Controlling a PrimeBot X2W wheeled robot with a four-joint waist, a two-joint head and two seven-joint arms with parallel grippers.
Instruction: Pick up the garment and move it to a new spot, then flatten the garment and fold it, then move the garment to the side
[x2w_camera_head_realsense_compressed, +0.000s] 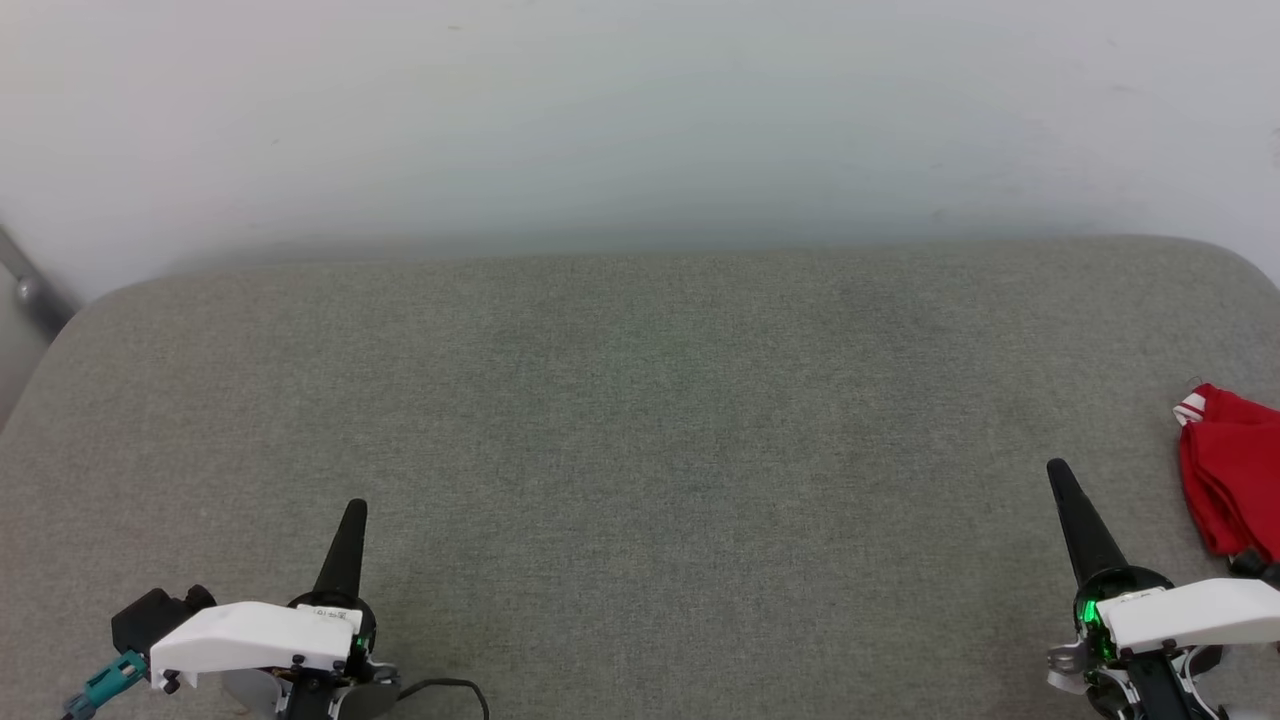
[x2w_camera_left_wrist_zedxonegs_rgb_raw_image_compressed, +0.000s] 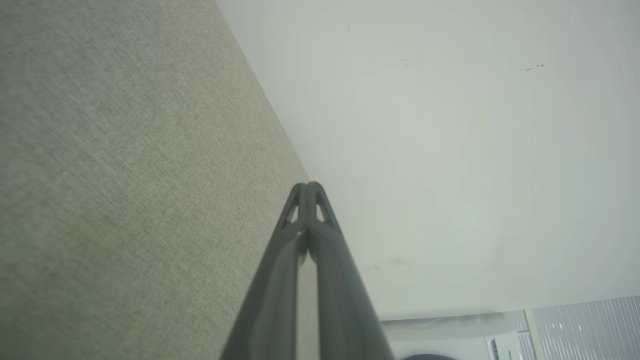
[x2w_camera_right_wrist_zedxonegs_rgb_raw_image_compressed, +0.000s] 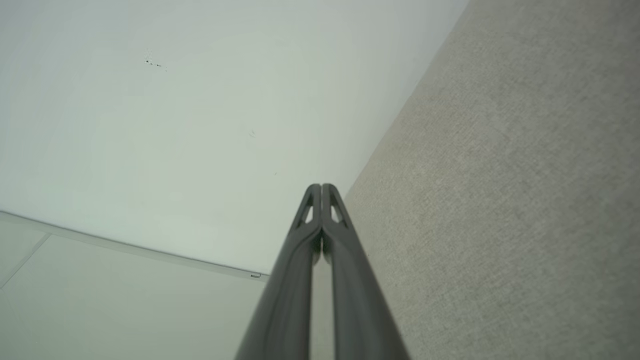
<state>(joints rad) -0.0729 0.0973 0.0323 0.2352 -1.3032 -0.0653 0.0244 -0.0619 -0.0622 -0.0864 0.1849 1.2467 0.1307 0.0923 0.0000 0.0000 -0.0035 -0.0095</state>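
A wide grey fabric bench (x2w_camera_head_realsense_compressed: 640, 450) is stretching across the head view, with its rounded far edge meeting a pale wall (x2w_camera_head_realsense_compressed: 640, 120) and open fabric running between the two grippers. In that view the garment (x2w_camera_head_realsense_compressed: 1235, 470), a folded red bundle with striped trim, is lying at the bench's right edge, cut off by the frame and near the right gripper (x2w_camera_head_realsense_compressed: 1056, 468). The left gripper (x2w_camera_head_realsense_compressed: 355, 508) is resting well apart at the lower left. Each wrist view is giving a close look at dark fingers (x2w_camera_left_wrist_zedxonegs_rgb_raw_image_compressed: 280, 280) pressed together and holding nothing, pointing along the line where bench and wall meet.
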